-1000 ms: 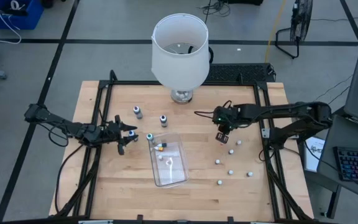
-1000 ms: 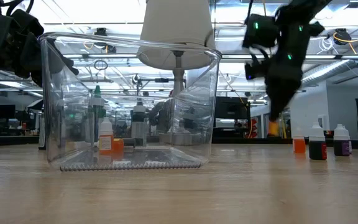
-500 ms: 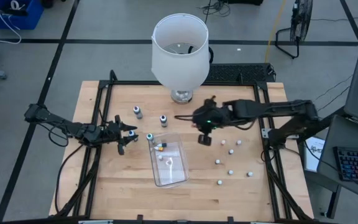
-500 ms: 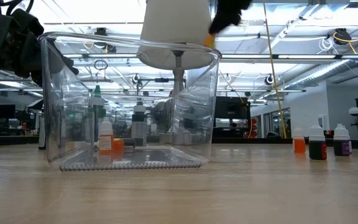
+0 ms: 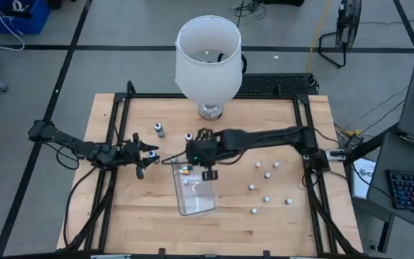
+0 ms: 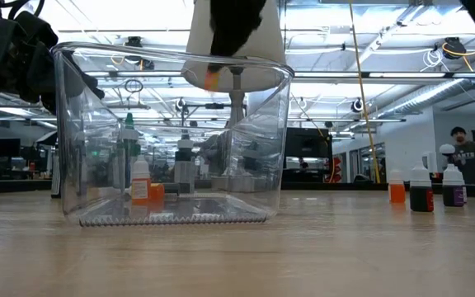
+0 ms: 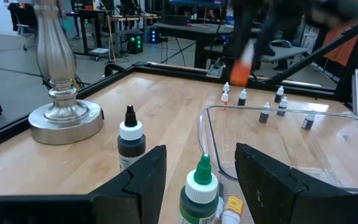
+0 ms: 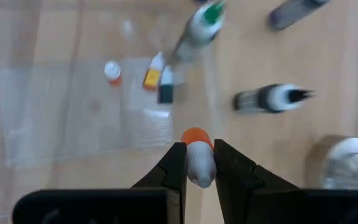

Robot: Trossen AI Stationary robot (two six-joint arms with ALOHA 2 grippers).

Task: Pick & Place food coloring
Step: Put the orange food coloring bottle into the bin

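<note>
Right gripper [image 8: 196,163] is clamped on a white-capped food coloring bottle [image 8: 197,155], poised above the clear tray's [image 5: 205,205] lamp-side end. Left gripper [image 5: 148,154], partly open and empty, sits outside the tray's left wall beside a green-capped bottle [image 7: 199,190].

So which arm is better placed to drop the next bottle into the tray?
The right one. The right gripper is shut on a white-capped bottle above the clear tray. The left gripper waits beside the tray with nothing between its fingers.
</note>
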